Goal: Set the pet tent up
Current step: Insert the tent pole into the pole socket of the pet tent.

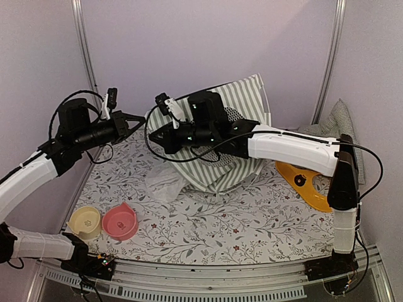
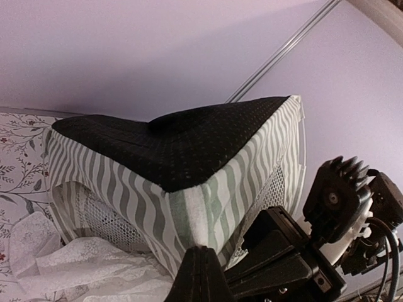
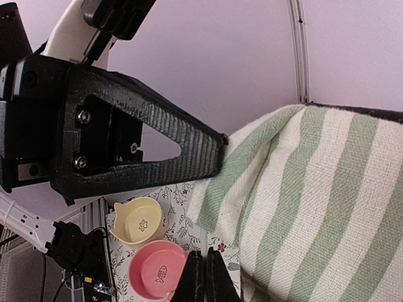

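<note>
The pet tent (image 1: 236, 126) lies collapsed toward the back of the floral-patterned counter (image 1: 208, 220), tilted, its dotted black base (image 2: 182, 141) turned upward and its long axis running from the near left to the far right corner. White lace curtain (image 2: 82, 264) spills out beside it. The right gripper (image 1: 157, 139) has its fingers pressed together, the striped cloth just beside them. The left gripper (image 1: 132, 119) is near the tent's left edge with fingers shut. A yellow bowl (image 1: 84, 222) and a pink bowl (image 1: 119, 221), with paw and fish marks, sit at the near left.

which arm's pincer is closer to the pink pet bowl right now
Right. The left pincer hangs over the mat's far left, beyond the pink bowl. The right pincer is a little farther right, at the striped tent. Both are well above and beyond the bowl.
</note>
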Available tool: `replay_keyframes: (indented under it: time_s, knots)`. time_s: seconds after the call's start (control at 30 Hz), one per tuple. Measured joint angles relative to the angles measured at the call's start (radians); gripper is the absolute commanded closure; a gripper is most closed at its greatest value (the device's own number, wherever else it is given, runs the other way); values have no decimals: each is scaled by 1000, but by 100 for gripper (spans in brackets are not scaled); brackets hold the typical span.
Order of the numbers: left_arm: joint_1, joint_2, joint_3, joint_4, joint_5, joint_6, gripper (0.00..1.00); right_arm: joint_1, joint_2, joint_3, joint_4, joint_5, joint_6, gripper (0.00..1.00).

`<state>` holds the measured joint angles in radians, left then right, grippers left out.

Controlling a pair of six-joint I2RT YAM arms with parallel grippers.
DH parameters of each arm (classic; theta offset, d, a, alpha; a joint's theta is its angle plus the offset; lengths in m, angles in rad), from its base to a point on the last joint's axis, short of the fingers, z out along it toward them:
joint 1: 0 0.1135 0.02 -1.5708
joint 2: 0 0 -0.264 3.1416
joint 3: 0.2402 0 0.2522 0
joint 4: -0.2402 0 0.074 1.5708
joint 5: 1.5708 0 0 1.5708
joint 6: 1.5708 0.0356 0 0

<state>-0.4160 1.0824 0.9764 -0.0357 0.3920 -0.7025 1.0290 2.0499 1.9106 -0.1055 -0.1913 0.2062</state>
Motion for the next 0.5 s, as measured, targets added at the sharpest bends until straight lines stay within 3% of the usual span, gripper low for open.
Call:
replay_keyframes:
  time_s: [0.5]
  knots:
    - [-42, -58, -75, 61, -61, 0, 100, -4, 21, 63, -52, -17, 33, 100]
